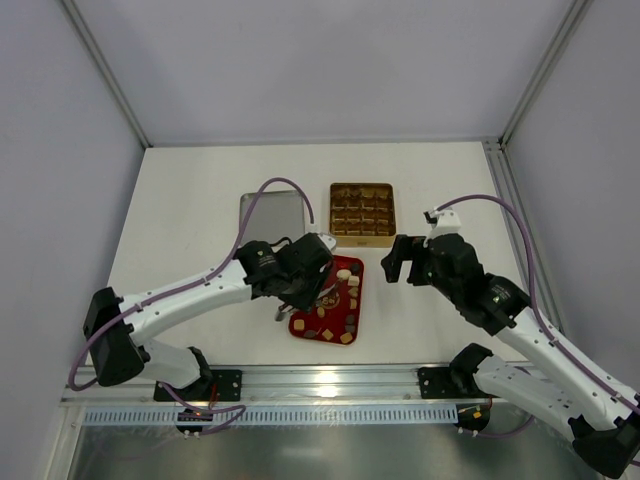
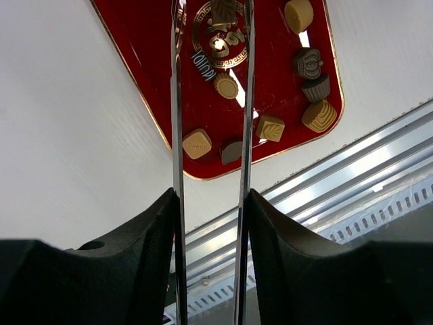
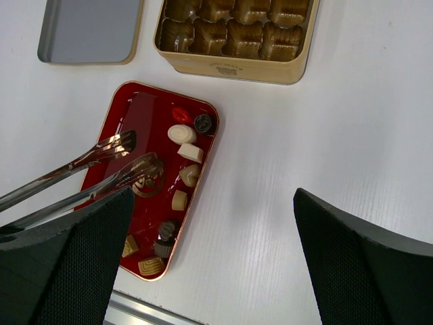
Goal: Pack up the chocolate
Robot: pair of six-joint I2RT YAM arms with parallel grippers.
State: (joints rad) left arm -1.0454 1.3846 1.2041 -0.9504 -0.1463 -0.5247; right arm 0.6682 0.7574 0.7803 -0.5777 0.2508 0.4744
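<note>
Several small chocolates (image 1: 340, 325) in tan, cream and dark brown lie on the red tray (image 1: 297, 330). My left gripper (image 1: 300, 280) hovers over the tray and is shut on metal tongs (image 2: 177, 101). The tong blades reach over the tray's gold emblem and stand a little apart (image 3: 128, 143). I cannot tell whether a piece sits between their tips. Tan and dark pieces (image 2: 197, 143) lie along the tray's near edge (image 2: 155, 68); cream pieces (image 3: 181, 133) lie on its right side (image 3: 135, 108). My right gripper (image 1: 400, 262) is open and empty above bare table right of the tray (image 3: 213, 193).
The square gold tin (image 1: 361, 241) with gridded compartments stands behind the tray and also shows in the right wrist view (image 3: 230, 66). Its grey lid (image 1: 272, 213) lies to the tin's left (image 3: 91, 30). A metal rail (image 1: 330, 380) runs along the near table edge.
</note>
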